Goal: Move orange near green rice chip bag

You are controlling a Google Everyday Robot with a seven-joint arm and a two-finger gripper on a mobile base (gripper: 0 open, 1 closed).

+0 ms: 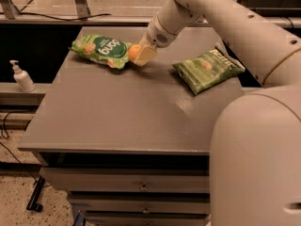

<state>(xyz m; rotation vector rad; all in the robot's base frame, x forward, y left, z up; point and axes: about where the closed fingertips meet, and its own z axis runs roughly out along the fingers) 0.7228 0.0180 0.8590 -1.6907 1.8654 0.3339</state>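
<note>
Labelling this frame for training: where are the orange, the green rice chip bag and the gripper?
orange (133, 52): camera view, its bare skin, left side.
green rice chip bag (101, 48): camera view, the dark green oval.
gripper (139, 55): camera view, between its fingertips, holding the orange at the bag's right end.

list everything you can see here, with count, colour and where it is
table: one, grey, centre of the view
light green chip bag: one, bright green with a dark oval, back left of the table top
dark green chip bag: one, dull speckled green, back right of the table top
orange: one, orange, in the hand at the right end of the light green chip bag
pump bottle: one, white, on a ledge left of the table
drawers: at least two, grey, under the table top
arm: one, off-white, reaching in from the right over the back of the table
hand: one, pale yellow fingers, closed on the orange
</note>
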